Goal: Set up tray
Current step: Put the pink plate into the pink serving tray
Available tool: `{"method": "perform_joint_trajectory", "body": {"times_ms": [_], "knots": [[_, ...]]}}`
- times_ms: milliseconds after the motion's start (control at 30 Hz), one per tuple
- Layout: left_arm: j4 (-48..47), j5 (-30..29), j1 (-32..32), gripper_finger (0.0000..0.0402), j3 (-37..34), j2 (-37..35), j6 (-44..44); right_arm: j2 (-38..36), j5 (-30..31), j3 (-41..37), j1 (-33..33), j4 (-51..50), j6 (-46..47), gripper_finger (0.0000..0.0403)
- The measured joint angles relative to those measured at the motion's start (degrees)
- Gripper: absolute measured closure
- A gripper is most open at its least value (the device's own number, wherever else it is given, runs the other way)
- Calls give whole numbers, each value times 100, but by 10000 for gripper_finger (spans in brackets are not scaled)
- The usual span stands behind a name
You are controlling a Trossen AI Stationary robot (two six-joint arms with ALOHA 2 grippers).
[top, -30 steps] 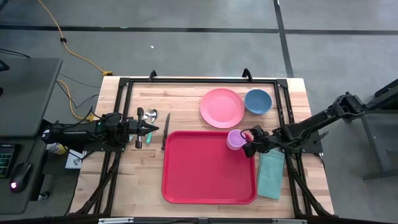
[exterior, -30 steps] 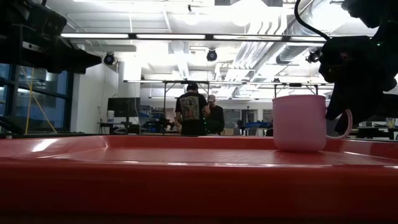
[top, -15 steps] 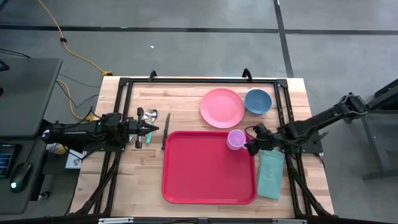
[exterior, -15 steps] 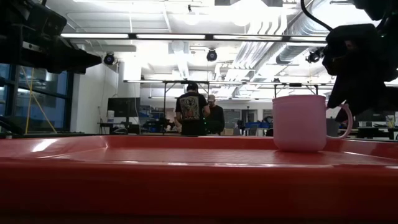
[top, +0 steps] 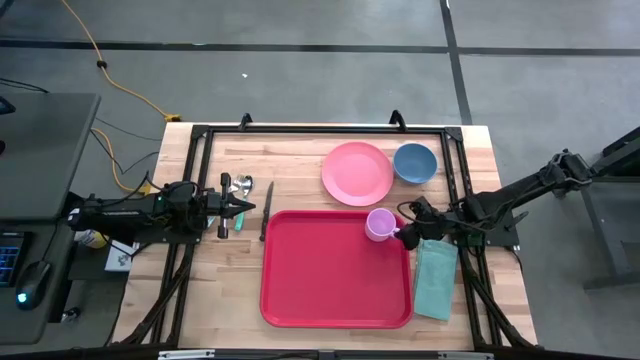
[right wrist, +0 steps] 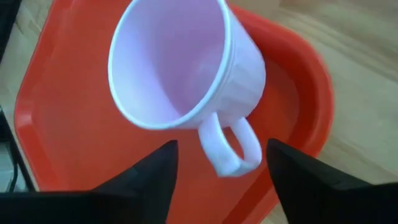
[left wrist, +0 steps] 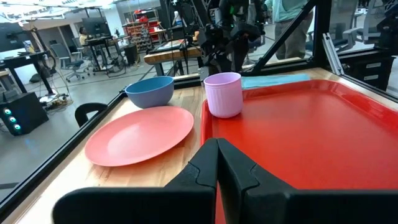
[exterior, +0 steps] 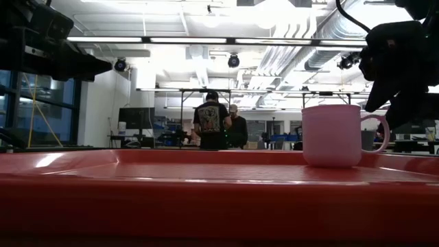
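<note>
The red tray point(top: 335, 275) lies flat on the table. A lilac mug point(top: 379, 224) stands upright on its base in the tray's far right corner, its handle point(right wrist: 231, 147) turned toward the right. My right gripper point(top: 407, 233) hovers just right of the mug, open. In the right wrist view its fingers point(right wrist: 152, 177) stand on either side of the handle without touching it. In the low view the gripper point(exterior: 401, 68) hangs above and behind the mug point(exterior: 331, 135). My left gripper point(top: 240, 207) waits shut near the table's left side, left of the tray.
A round pink plate point(top: 357, 172) and a blue bowl point(top: 414, 162) sit beyond the tray's far edge. A teal napkin point(top: 435, 278) lies right of the tray. A knife point(top: 267, 205) and other cutlery point(top: 238, 184) lie near my left gripper. People stand in the room behind.
My right gripper has drawn back from the mug's handle toward the table's right edge and risen a little, so the handle now shows clear of it. The mug has stayed upright on the tray.
</note>
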Motion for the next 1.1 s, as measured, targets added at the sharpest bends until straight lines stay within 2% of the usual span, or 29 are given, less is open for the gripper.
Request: {"method": "perform_joint_trajectory", "body": {"times_ms": [167, 467, 667, 967, 1100], "knots": [[0, 1, 1, 364, 0, 0, -11, -7, -259, -19, -6, 164, -83, 134], [0, 2, 0, 364, 0, 0, -13, -173, -492, -19, -12, -720, -69, 131], [1, 2, 0, 364, 0, -1, -84, -482, -186, -21, -145, -1373, 72, 132], [34, 7, 0, 364, 0, -2, -383, -1423, 24, 286, -547, -1497, -746, 132], [39, 5, 2, 364, 0, -2, -398, -1793, 786, 463, -786, -1408, -1253, 130]]}}
